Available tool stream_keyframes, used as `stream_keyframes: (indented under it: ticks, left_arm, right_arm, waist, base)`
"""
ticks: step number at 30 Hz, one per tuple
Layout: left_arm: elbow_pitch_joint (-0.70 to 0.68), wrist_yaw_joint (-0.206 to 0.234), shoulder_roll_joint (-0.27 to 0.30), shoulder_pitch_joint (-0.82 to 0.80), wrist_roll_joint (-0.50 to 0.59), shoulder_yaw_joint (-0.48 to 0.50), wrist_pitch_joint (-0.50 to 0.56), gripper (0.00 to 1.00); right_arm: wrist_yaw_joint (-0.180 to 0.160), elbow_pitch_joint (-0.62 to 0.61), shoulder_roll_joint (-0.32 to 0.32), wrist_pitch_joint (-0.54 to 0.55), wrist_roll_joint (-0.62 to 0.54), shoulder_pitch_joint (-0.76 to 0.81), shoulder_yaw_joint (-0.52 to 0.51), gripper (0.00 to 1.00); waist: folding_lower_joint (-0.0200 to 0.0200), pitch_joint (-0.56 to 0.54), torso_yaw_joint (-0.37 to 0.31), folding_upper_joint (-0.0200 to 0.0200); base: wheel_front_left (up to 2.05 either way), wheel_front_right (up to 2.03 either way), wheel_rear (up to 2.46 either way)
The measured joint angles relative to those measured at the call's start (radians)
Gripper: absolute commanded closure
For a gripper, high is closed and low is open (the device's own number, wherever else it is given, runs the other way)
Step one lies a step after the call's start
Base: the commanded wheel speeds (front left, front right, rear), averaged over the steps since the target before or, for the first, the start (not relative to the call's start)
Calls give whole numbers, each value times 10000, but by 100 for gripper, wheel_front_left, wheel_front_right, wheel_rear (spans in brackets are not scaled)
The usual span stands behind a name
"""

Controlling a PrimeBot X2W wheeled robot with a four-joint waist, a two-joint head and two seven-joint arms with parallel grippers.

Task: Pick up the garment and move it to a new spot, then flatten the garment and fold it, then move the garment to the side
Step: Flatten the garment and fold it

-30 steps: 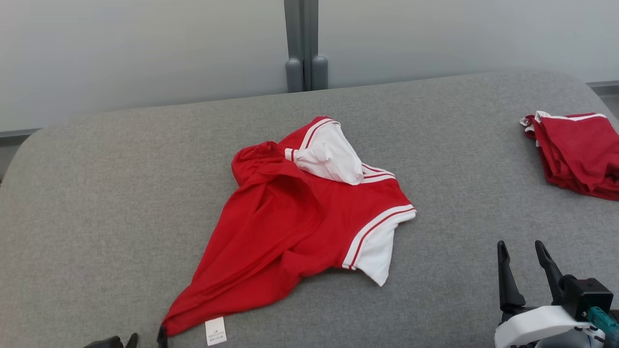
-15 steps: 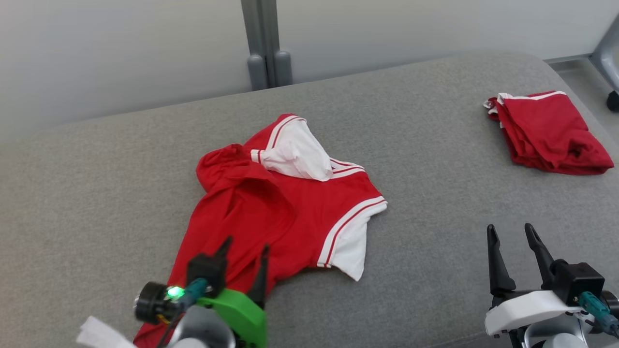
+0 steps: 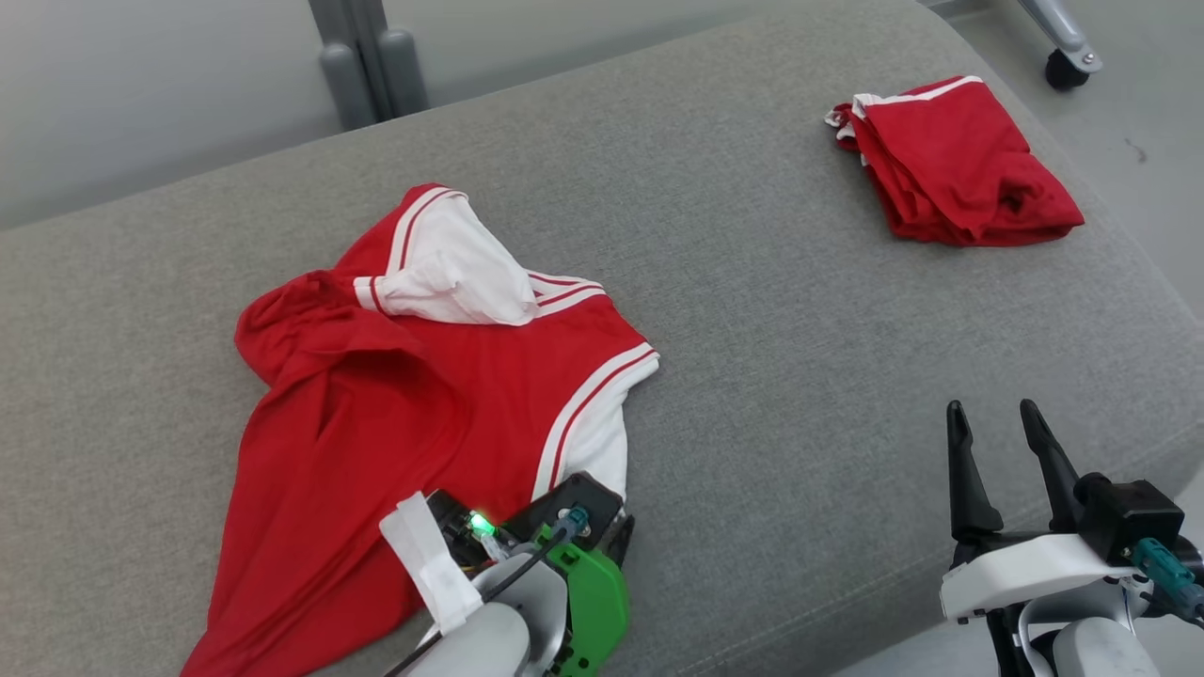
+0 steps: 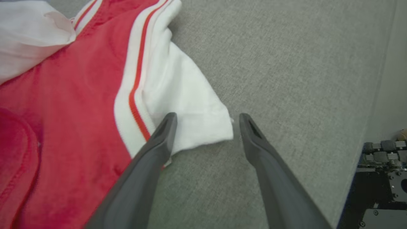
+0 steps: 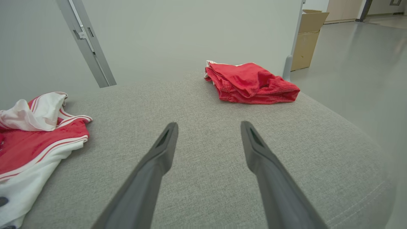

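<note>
Left tool (image 4: 205,119) has advanced, spread wide, over the garment (image 4: 63,95).

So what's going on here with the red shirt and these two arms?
A two-armed robot is working on a crumpled red and white shirt lying on a grey padded surface. Its left end effector is open, poised at the shirt's white sleeve, gripping nothing. The right end effector is open too, over bare surface. A second red garment sits folded at the far right. The shirt is not yet flattened or folded.
</note>
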Motion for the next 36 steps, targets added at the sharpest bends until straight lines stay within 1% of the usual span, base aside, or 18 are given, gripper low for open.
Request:
stream_keyframes:
  ticks: [1,2,3,7,9,12,14,17,19,21,22,23,24,26,28,31,34,36]
  left_arm:
    - [360,61,-12,-129,63,-21,90,11]
    - [596,69,-15,-225,59,-17,111,63]
    - [740,69,-31,-302,52,-2,77,100]
    - [989,75,-86,-568,-230,209,-458,100]
    - [748,69,-127,-600,-765,495,-966,100]
    - [-117,19,-190,-770,-1760,779,-2136,100]
    - [-757,194,-198,-912,-2579,694,-2663,100]
    - [-1521,616,-215,-918,-4067,337,-3166,100]
    - [-1703,966,-219,-924,-4673,-23,-3540,100]
    - [-1503,1149,-217,-968,-4803,-602,-3576,100]
    - [-1317,1154,-219,-965,-4926,-989,-3436,64]
    - [-1124,1108,-222,-962,-5007,-1289,-3302,3]
    - [-888,1068,-228,-945,-5056,-1653,-3164,0]
    - [-577,936,-234,-900,-5239,-2117,-2920,0]
    - [-330,926,-240,-821,-5394,-2391,-2846,0]
    - [86,1411,-159,-819,-5154,-2240,-3358,0]
    - [150,1674,261,-665,-5269,-1768,-3776,0]
    - [-10,1887,686,-339,-5417,-1383,-3998,0]
  right_arm:
    - [0,4,-2,0,2,-4,-13,0]
    - [0,13,-2,0,2,-4,-15,0]
    - [0,19,-2,0,2,-6,-17,0]
    - [0,36,-2,0,25,-14,-50,0]
    - [0,40,-2,0,25,-39,-67,0]
    - [0,54,2,0,21,-58,-56,0]
    - [0,77,2,0,0,-59,-35,0]
    - [0,86,0,0,-21,-59,-29,0]
    - [0,102,2,0,-46,-59,-19,0]
    - [0,109,2,0,-46,-59,-35,0]
    - [0,117,2,-2,-46,-59,-52,0]
    - [0,123,2,0,-46,-58,-67,0]
    - [0,134,0,0,-46,-56,-82,0]
    - [0,146,0,0,-44,-53,-102,0]
    - [0,148,2,0,-44,-41,-125,0]
    - [0,142,2,0,-25,35,-221,0]
    - [0,119,-2,0,-12,125,-384,0]
    - [0,128,4,0,-12,258,-453,0]
  waist:
    - [0,74,-101,0]
    - [0,124,-174,0]
    - [0,156,-227,0]
    - [0,184,-355,0]
    - [0,140,-334,0]
    - [0,60,-279,0]
    - [0,5,-266,0]
    - [0,-87,-276,0]
    - [0,-128,-309,0]
    - [0,-152,-347,0]
    - [0,-161,-366,0]
    - [0,-167,-380,0]
    - [0,-166,-394,0]
    - [0,-157,-412,-1]
    - [0,-164,-414,0]
    - [0,-176,-380,0]
    - [0,-216,-270,0]
    - [0,-267,-163,-1]
  base:
    - [0,0,0]
    - [0,0,0]
    - [0,0,0]
    - [0,0,0]
    - [0,0,0]
    - [0,0,0]
    - [0,0,0]
    - [0,0,0]
    - [0,0,0]
    - [0,0,0]
    - [0,0,0]
    - [0,0,0]
    - [0,0,0]
    - [0,0,0]
    - [0,0,0]
    - [0,0,0]
    - [0,0,0]
    - [0,0,0]
